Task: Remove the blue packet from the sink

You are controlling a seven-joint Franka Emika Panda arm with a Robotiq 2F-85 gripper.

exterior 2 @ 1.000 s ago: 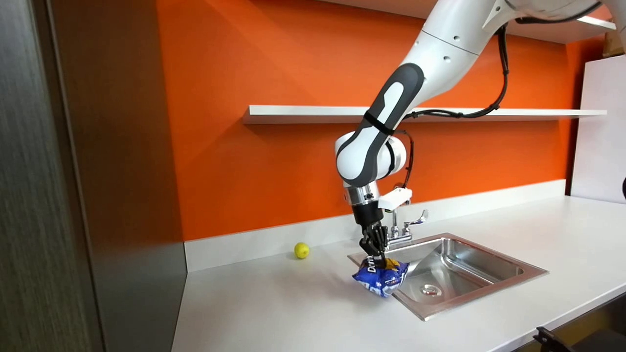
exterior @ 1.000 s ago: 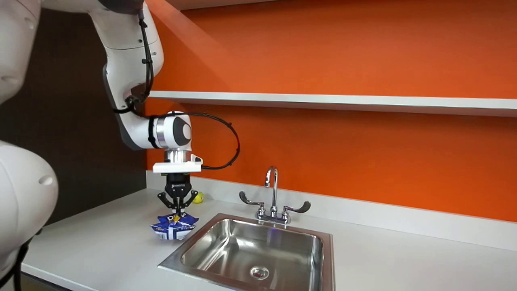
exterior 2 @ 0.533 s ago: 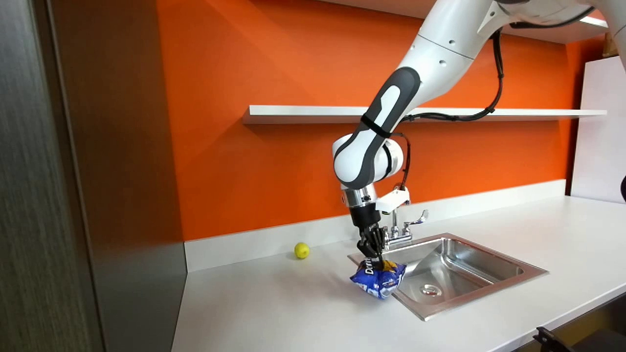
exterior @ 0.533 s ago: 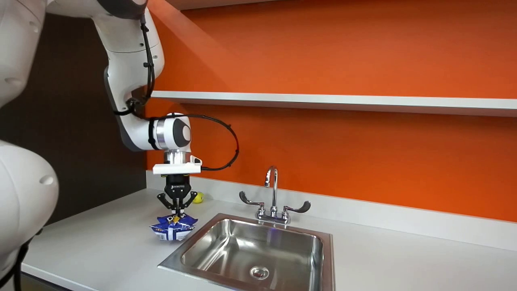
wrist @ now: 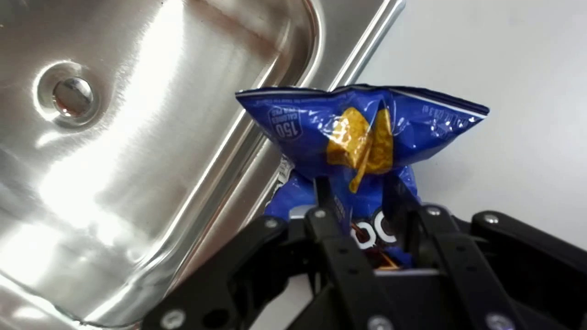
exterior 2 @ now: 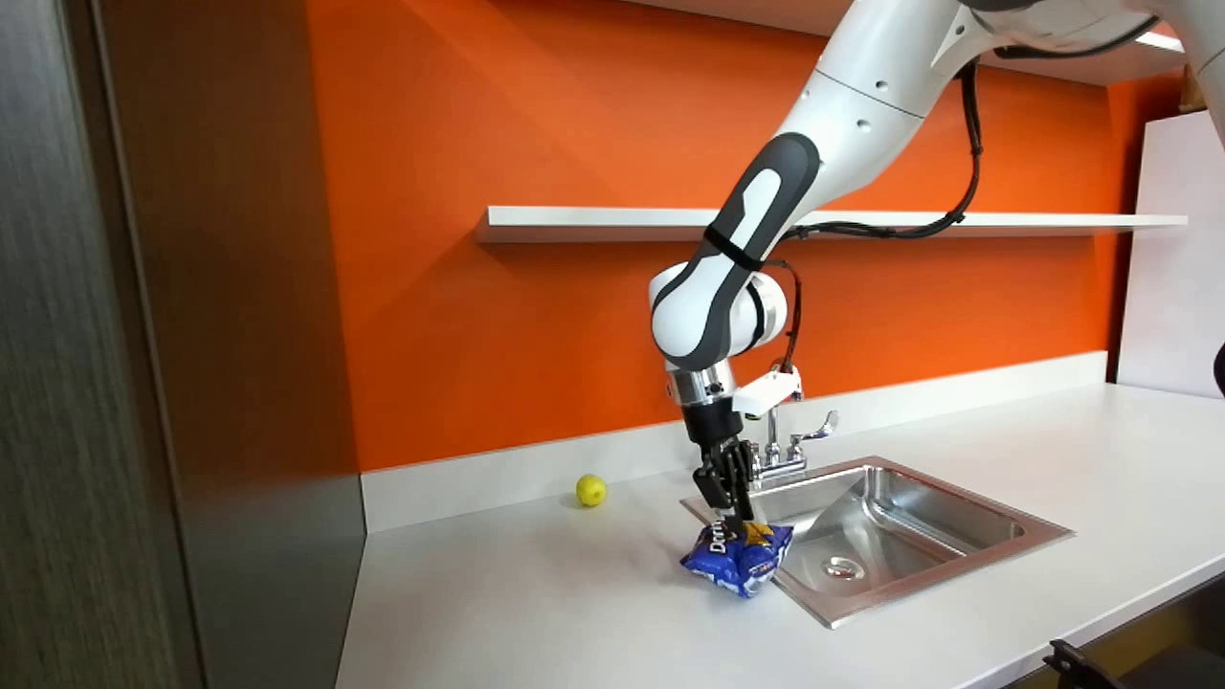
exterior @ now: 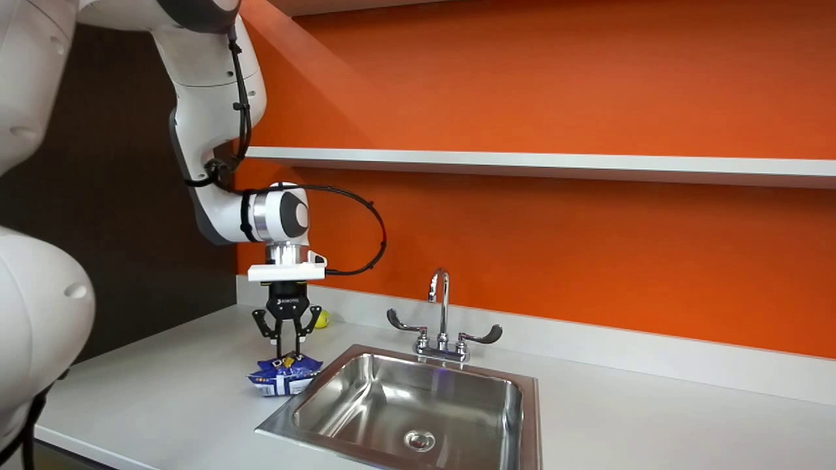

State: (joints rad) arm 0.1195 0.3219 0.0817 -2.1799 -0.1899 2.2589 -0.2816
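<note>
The blue packet [exterior: 281,382] has an orange chip picture and white letters. It is at the counter beside the sink [exterior: 532,424], its near edge overlapping the sink rim in the views. It also shows in an exterior view [exterior 2: 732,569] and in the wrist view [wrist: 298,133]. My gripper [exterior: 289,354] points down just above the packet, its fingers parted. In the wrist view the fingers [wrist: 355,183] stand apart, with the packet's creased top between and below them. Whether the fingertips still touch the packet is hard to tell. The sink basin [wrist: 357,27] holds nothing visible.
A yellow lemon-like fruit [exterior 2: 590,490] lies on the counter near the back wall. A faucet [exterior: 443,326] with two handles stands behind the sink. A white shelf [exterior: 522,160] runs along the orange wall above. A dark panel [exterior 2: 249,383] closes one end.
The gripper fingers have spread from shut on the packet to apart. The packet has dropped slightly, down to the counter beside the sink. The arm has shifted and lowered only slightly.
</note>
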